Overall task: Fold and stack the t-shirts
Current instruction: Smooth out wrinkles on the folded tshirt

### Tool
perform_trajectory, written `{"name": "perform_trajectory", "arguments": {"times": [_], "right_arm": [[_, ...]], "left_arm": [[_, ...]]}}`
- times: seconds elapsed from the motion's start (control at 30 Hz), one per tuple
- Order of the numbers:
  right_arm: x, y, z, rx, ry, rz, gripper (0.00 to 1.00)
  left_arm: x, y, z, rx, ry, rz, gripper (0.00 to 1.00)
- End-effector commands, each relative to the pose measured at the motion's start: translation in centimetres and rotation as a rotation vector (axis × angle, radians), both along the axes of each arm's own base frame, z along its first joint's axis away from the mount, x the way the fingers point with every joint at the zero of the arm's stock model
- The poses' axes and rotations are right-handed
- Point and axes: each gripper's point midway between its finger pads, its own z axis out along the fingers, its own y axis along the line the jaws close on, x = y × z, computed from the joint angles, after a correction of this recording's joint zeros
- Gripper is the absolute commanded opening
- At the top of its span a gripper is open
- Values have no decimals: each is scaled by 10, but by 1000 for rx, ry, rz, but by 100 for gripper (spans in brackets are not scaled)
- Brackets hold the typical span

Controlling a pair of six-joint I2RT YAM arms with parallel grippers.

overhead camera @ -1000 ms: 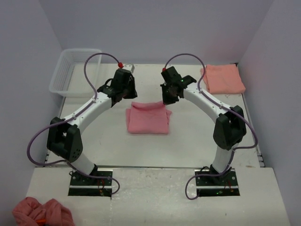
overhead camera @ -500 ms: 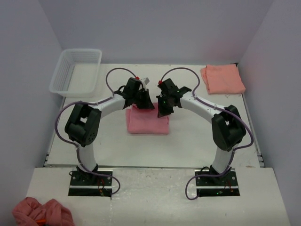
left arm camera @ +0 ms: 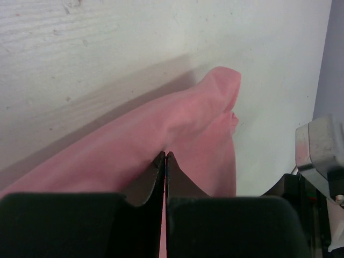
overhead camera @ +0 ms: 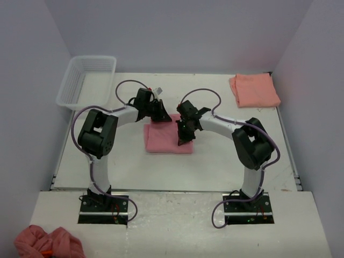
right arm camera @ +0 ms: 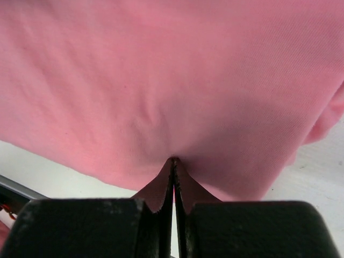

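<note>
A rose-pink t-shirt (overhead camera: 167, 141) lies folded into a rectangle in the middle of the table. My left gripper (overhead camera: 162, 116) is shut, its tips resting on the shirt's far left edge; in the left wrist view the closed tips (left arm camera: 165, 154) meet a raised fold of the pink cloth (left arm camera: 204, 123). Over the shirt's right half my right gripper (overhead camera: 182, 140) is also shut, and its tips (right arm camera: 173, 159) press a small dimple into the pink cloth (right arm camera: 172, 80). A paler salmon-orange t-shirt (overhead camera: 255, 90) lies folded at the back right.
A clear plastic basket (overhead camera: 86, 80) stands at the back left corner. A crumpled pink cloth (overhead camera: 47, 243) lies on the near ledge at bottom left, outside the table. The right arm's elbow (overhead camera: 252, 142) stands beside the shirt.
Both arms swung inward and down from the table's back onto the pink shirt. Both grippers closed. The right one moved from the far edge onto the shirt's right half.
</note>
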Motion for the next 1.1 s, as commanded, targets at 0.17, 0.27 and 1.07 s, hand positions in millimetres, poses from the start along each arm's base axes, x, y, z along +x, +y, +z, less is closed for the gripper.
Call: {"name": "perform_trajectory", "arguments": {"times": [0.17,0.27,1.07], "right_arm": [[-14,-5,-20,-48,32,-52,0],[-18,-7,-22,-71,26,-44,0],[67,3,59,-43,-125,-61,0]], "left_arm": [[15,16,-7,1,-35,5,0],[10,30,-17,66,-8,26,0],[-76,55,49,165,-106,49,0]]}}
